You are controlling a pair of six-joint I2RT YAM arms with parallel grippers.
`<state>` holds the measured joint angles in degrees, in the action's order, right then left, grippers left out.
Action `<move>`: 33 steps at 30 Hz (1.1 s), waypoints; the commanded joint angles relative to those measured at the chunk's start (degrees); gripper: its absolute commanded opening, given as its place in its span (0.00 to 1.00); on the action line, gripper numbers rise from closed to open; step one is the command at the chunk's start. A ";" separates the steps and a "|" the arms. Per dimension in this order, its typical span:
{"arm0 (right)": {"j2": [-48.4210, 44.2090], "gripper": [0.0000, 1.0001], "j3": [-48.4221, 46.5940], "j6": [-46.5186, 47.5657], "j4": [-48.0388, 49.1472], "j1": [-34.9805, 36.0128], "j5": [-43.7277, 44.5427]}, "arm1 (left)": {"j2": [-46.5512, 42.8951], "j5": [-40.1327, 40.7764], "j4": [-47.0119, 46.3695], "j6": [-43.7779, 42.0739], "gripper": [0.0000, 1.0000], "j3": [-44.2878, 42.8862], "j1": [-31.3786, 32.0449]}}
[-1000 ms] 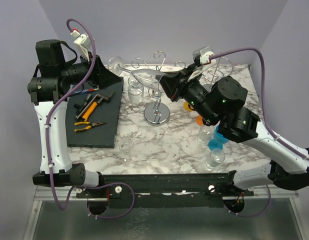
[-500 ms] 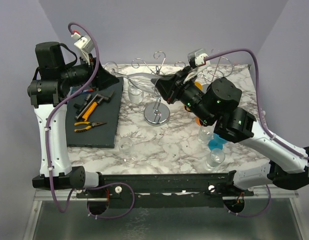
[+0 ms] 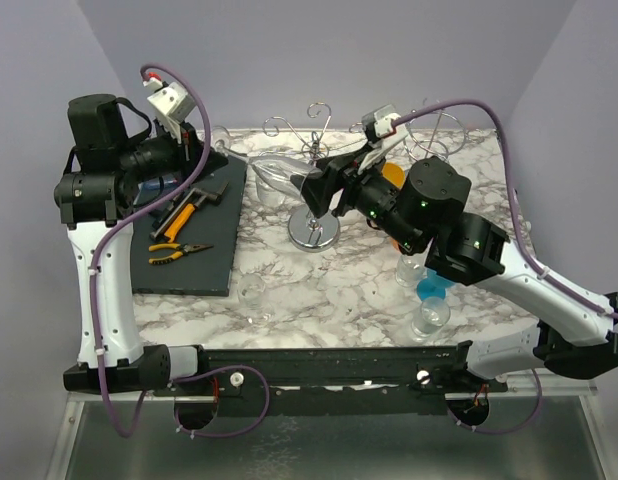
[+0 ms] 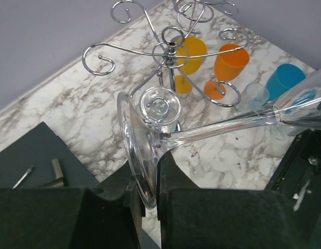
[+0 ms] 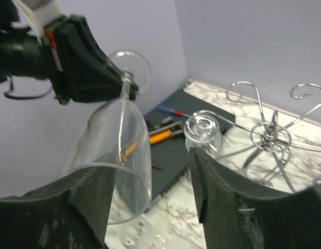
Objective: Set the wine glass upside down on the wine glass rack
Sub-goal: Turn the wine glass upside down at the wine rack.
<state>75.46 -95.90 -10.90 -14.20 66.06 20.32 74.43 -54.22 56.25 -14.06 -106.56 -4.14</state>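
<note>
Now the left pincer point(image 4: 146, 179) pinches the foot of the wine glass point(image 4: 217, 132), held sideways in the air beside the wine glass rack point(image 4: 170, 47); the right pincer point(image 5: 150, 176) stands spread on either side of its bowl.

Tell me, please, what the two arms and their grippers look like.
Both arms match: the left arm and right arm have white links and bulky black joint housings. A purple cable loops along each up to a small white camera module at the wrist. The left gripper and right gripper each have two black wedge-shaped fingers.
</note>
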 commanded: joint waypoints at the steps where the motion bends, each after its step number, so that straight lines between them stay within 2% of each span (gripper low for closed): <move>1: -0.39 0.75 -0.52 -0.52 -4.38 0.43 -2.24 | -4.10 3.60 -5.60 -11.80 0.00 2.26 0.19; 3: -0.80 0.91 -0.58 0.72 -8.07 0.45 -3.43 | -4.75 2.83 -7.04 -15.00 0.00 2.65 0.19; 5: -1.17 1.00 -0.70 2.21 -12.54 0.40 -4.77 | -4.98 0.83 -7.88 -19.02 0.00 2.43 0.19; 9: -1.45 1.00 -3.13 3.45 -24.20 0.33 -8.38 | -5.35 -2.76 -9.26 -28.32 0.00 2.59 0.27; 15: -0.81 1.00 -11.31 6.05 -39.49 0.40 -21.60 | -7.51 -6.38 -9.74 -44.73 0.00 4.79 0.36; 18: 0.40 1.00 -13.00 6.30 -37.67 0.35 -20.57 | -8.04 -7.79 -10.64 -48.61 0.00 5.10 0.82; 26: 8.28 1.00 -14.23 6.96 -21.17 0.35 -18.72 | -11.60 -9.12 -16.98 -56.80 0.00 10.19 2.91; 28: 11.04 1.00 -16.00 7.07 -19.93 0.34 -19.35 | -12.69 -8.72 -17.79 -59.92 0.00 11.80 3.31; 33: 17.12 1.00 -19.92 6.68 -21.34 0.21 -22.01 | -13.84 -9.02 -18.91 -59.87 0.00 12.66 3.61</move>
<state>90.17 -112.29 -4.78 -37.26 66.06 1.91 62.02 -60.25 40.80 -70.52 -94.21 -0.86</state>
